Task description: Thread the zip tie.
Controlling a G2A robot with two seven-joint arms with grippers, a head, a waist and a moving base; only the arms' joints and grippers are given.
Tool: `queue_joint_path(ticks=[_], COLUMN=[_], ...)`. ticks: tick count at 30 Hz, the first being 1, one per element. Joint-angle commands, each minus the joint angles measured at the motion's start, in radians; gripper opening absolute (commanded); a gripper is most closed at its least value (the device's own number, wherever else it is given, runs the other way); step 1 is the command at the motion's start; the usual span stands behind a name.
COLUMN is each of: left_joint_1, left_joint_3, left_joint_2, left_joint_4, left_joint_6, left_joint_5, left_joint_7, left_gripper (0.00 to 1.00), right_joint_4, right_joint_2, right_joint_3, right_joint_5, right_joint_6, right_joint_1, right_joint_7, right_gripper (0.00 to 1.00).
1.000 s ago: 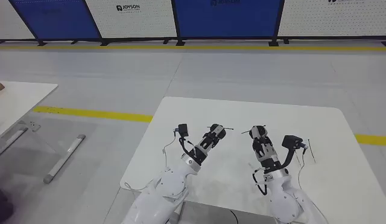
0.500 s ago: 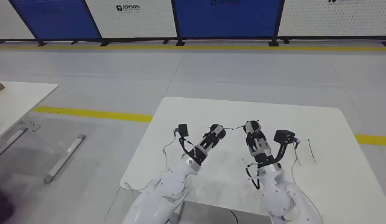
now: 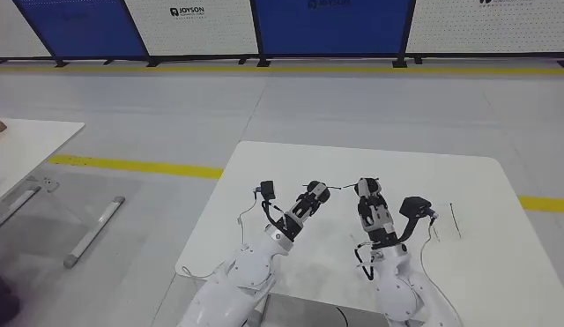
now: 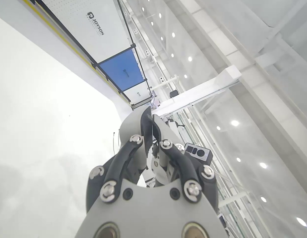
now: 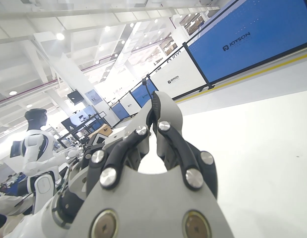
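**Threading position: grasp status**

The right claw (image 5: 155, 98) grips the zip tie (image 5: 144, 82); its head protrudes beyond the claw tip. The left claw (image 4: 151, 115) is clenched on a thin black strap (image 4: 152, 126). Both claws sit close together above the counter (image 3: 441, 173). A spare tie (image 3: 455, 219) lies on the counter beside the right arm

Top view: left gripper (image 3: 319, 191) and right gripper (image 3: 363, 186) sit close together at frame centre, each clamped on its own tie (image 3: 342, 187), the two ties nearly meeting in the narrow gap and blocking passage between them. Table (image 3: 423, 164) offers room above them and at lower right. Loose tie (image 3: 455, 214) lies centre-right.
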Motion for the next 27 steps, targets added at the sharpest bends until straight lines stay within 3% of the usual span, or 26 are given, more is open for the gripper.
queue_joint_path(ticks=[1, 27], left_joint_1=[0.0, 0.0], left_joint_3=[0.0, 0.0], left_joint_2=[0.0, 0.0], left_joint_4=[0.0, 0.0], left_joint_6=[0.0, 0.0], left_joint_5=[0.0, 0.0], left_joint_7=[0.0, 0.0], left_gripper=[0.0, 0.0], right_joint_4=[0.009, 0.029], right_joint_2=[-0.002, -0.018], right_joint_3=[-0.002, 0.003], right_joint_5=[-0.003, -0.021], right_joint_6=[0.006, -0.008], right_joint_1=[0.005, 0.007], right_joint_7=[0.0, 0.014], right_gripper=[0.0, 0.0])
